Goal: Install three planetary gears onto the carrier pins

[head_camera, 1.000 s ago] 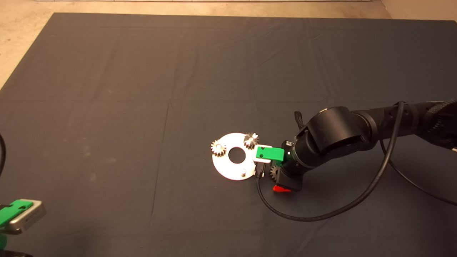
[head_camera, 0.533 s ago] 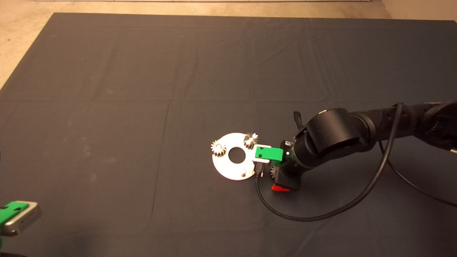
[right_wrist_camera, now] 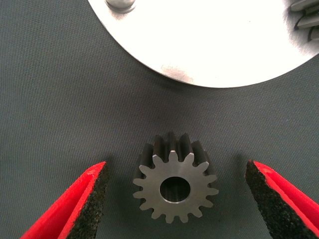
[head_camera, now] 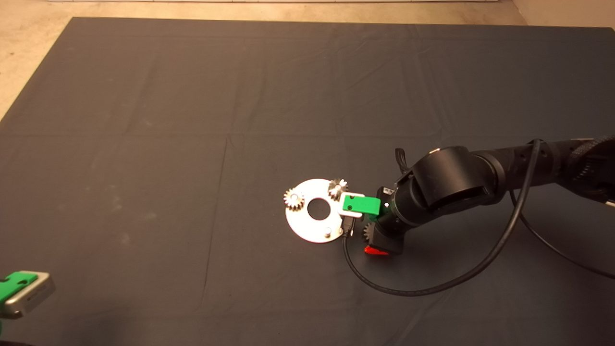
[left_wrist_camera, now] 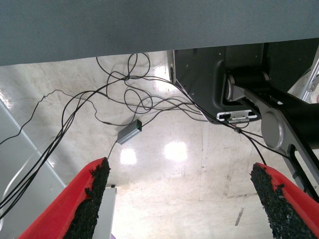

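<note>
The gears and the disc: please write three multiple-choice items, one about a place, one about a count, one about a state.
1. Where is the loose gear?
A. on the mat beside the disc
B. on a pin
C. in the left gripper

2. How many gears sit on the disc?
A. one
B. two
C. three

3. The right gripper is:
A. shut on the gear
B. open around the gear
C. away from the mat

Answers:
1 A, it lies flat on the mat.
2 B, one pin is bare.
3 B, both fingers stand clear of its teeth.

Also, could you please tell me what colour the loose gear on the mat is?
Silvery-grey metal gear, clearest in the right wrist view.
</note>
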### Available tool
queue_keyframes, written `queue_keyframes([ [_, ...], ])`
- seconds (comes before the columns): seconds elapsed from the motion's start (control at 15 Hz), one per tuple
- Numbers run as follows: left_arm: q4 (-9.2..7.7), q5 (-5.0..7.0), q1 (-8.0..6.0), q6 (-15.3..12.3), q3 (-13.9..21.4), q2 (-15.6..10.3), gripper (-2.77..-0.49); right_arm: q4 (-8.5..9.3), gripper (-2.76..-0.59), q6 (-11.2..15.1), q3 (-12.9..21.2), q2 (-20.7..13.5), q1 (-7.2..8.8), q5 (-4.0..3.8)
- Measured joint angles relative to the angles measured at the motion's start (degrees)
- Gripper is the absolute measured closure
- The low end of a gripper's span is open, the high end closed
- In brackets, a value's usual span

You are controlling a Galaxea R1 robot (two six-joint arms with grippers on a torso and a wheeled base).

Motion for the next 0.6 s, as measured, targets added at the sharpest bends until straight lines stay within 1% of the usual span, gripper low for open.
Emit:
queue_keyframes([
  [0.27,0.02,-0.02,0.0,0.01,0.0,-0.02,-2.02,-0.01,-1.96,0.0,0.0,-0.04,0.0,0.0],
  [0.33,0.0,-0.02,0.0,0.0,0.0,-0.02,-2.02,-0.01,-1.91,0.0,0.0,-0.11,0.0,0.0],
  [0.4,0.0,0.01,0.0,0.01,0.0,-0.02,-2.02,-0.01,-1.8,0.02,0.0,-0.17,0.0,0.0],
  [0.53,0.02,0.0,0.01,0.01,0.0,-0.02,-2.02,-0.01,-1.8,0.02,0.0,-0.17,0.0,0.0],
  [0.6,0.0,-0.01,0.0,0.01,0.0,-0.02,-2.02,-0.01,-1.76,0.0,0.0,-0.16,0.0,0.0],
])
